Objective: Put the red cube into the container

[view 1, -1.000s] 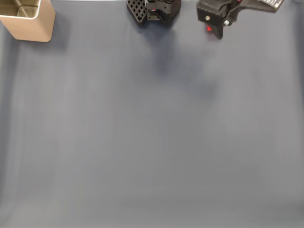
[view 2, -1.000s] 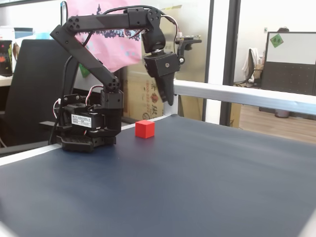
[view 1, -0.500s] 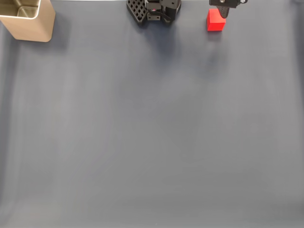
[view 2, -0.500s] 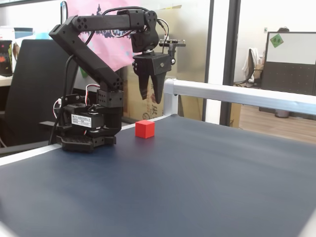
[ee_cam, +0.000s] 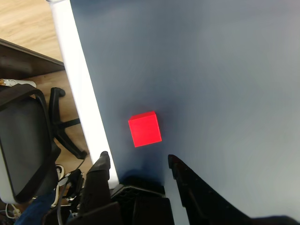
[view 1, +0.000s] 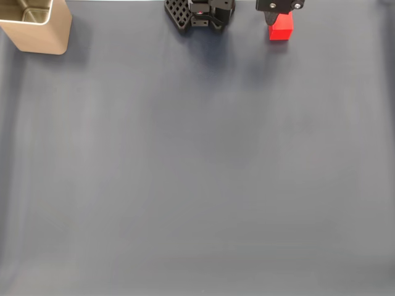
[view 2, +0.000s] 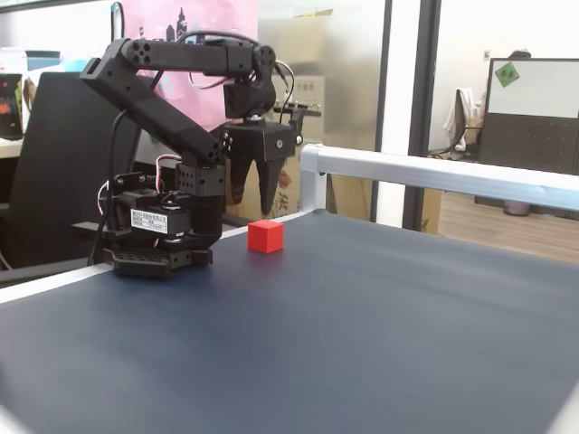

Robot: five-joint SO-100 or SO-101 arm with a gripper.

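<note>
The small red cube rests on the dark mat at the top edge of a fixed view, right of the arm's base. In the wrist view the red cube lies just ahead of my gripper, which is open with nothing between its fingers. From the side, the gripper points down and hovers just above the red cube, apart from it. The tan metal container stands in the top left corner of that fixed view, far from the cube.
The arm's black base sits at the table's edge beside the cube. A white metal rail borders the table close behind the cube, with an office chair beyond it. Blue-grey mat stretches wide between cube and container.
The gripper has swung over the red cube, opened its fingers and come lower toward it. The cube and the container have stayed put.
</note>
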